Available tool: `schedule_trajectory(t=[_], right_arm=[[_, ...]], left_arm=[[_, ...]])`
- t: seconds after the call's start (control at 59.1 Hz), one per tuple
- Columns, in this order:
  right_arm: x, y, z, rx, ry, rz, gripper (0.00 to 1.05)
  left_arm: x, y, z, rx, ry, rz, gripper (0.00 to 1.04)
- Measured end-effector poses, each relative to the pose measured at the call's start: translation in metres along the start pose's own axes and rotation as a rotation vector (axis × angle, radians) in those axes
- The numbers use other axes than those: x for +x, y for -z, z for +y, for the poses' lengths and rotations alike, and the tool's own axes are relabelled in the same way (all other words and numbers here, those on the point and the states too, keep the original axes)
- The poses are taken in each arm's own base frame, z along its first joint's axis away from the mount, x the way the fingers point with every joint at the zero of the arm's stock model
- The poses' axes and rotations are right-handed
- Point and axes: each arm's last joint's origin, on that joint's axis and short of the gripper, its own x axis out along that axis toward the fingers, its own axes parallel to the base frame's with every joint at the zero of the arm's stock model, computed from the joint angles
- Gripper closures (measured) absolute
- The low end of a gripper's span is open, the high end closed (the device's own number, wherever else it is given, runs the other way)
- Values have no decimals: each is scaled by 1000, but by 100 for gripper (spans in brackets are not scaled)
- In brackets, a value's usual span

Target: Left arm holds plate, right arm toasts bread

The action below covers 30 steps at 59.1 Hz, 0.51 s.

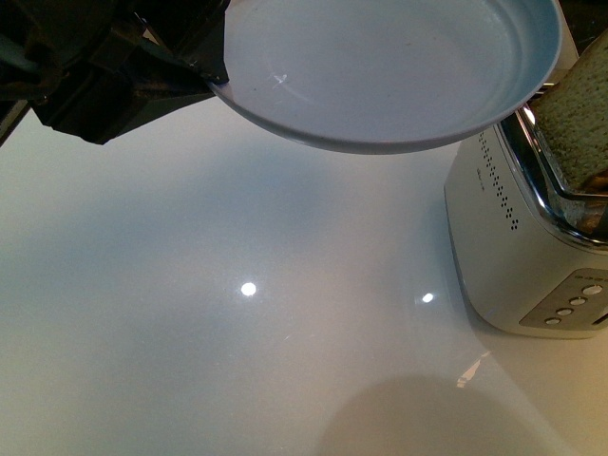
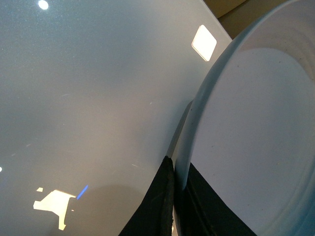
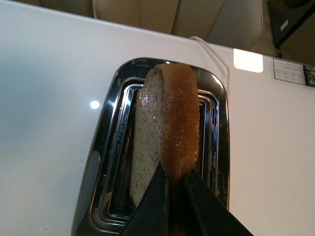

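My left gripper [image 1: 214, 81] is shut on the rim of the pale blue-grey plate [image 1: 389, 66], which hangs tilted above the white table at the top of the front view. In the left wrist view the black fingers [image 2: 165, 196] pinch the plate [image 2: 256, 147] edge from both sides at my left gripper [image 2: 178, 184]. The speckled brown bread [image 3: 167, 128] stands on edge over the toaster's chrome slots [image 3: 118, 162], its lower end down between them. My right gripper [image 3: 175, 183] is shut on the crust. In the front view the bread [image 1: 579, 109] shows at the far right, over the toaster.
A white toaster [image 1: 508, 247] with a chrome top and a row of round buttons [image 1: 570, 304] stands at the table's right side, just under the plate's rim. The glossy white table [image 1: 237, 313] spreads below. Beige chairs [image 3: 172, 14] stand beyond the table's far edge.
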Motion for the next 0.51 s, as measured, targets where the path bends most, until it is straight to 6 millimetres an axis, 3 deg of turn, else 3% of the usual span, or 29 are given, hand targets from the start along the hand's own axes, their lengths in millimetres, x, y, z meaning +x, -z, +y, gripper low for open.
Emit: schedule_trajectory(t=[0.373, 0.508], right_arm=[[13, 4, 8, -41, -5, 61, 102], [17, 6, 9, -41, -10, 60, 80]], left_arm=[[0, 0, 0, 0, 0, 0, 102], [0, 0, 0, 0, 0, 0, 102]])
